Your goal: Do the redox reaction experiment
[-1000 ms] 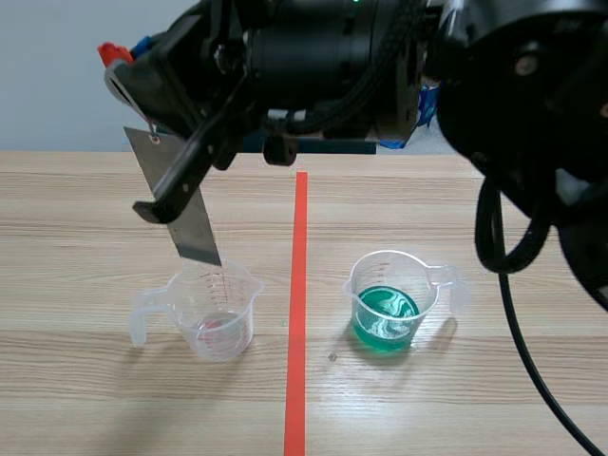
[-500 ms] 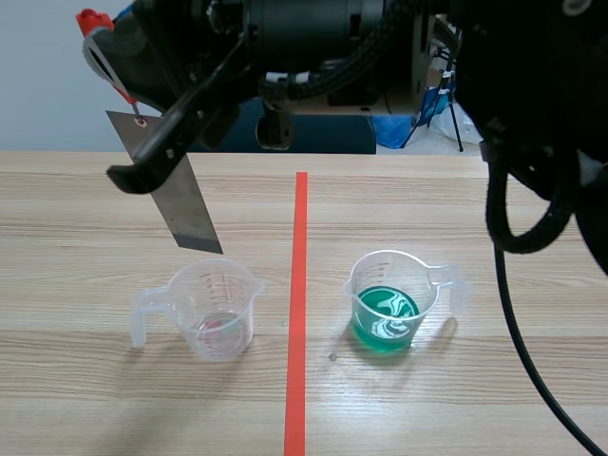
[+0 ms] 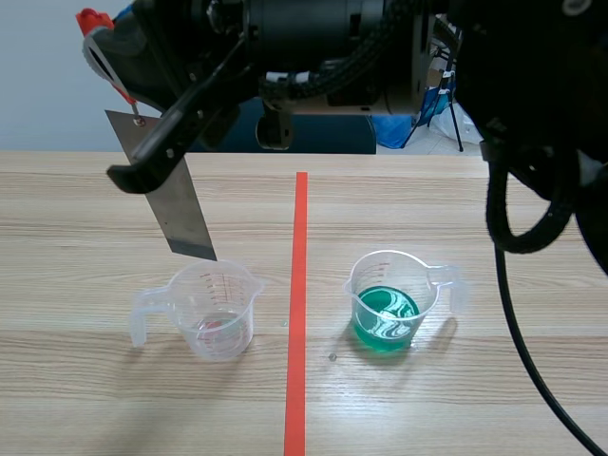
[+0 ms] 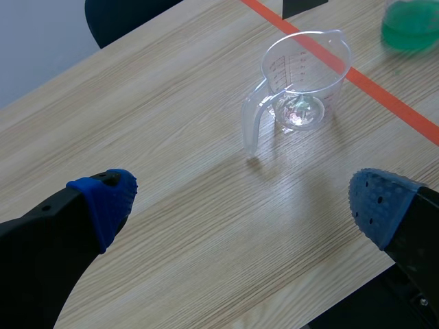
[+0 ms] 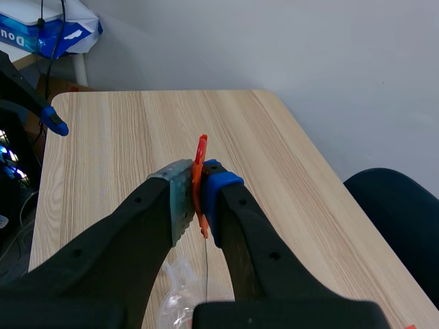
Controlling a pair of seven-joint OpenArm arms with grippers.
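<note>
My right arm comes in from the right and stretches across the top of the scene. Its gripper (image 3: 114,95) (image 5: 199,188) is shut on a red clip (image 3: 92,21) (image 5: 200,161). From that clip a grey metal strip (image 3: 176,204) (image 5: 180,199) hangs tilted, its lower end just above the clear beaker (image 3: 214,309) (image 4: 302,82), which holds a pinkish trace at its bottom. A second beaker (image 3: 389,299) (image 4: 410,24) holds green liquid, right of the tape line. My left gripper (image 4: 241,202) is open, high above the table near the clear beaker.
An orange-red tape line (image 3: 297,313) runs between the two beakers. A dark chair (image 3: 313,133) stands beyond the table's far edge. One blue pad of the left gripper (image 5: 53,123) shows past the table in the right wrist view.
The right gripper moved only slightly up and left with the clip. The metal strip's lower end, which was at the clear beaker's rim, now hangs above it.
</note>
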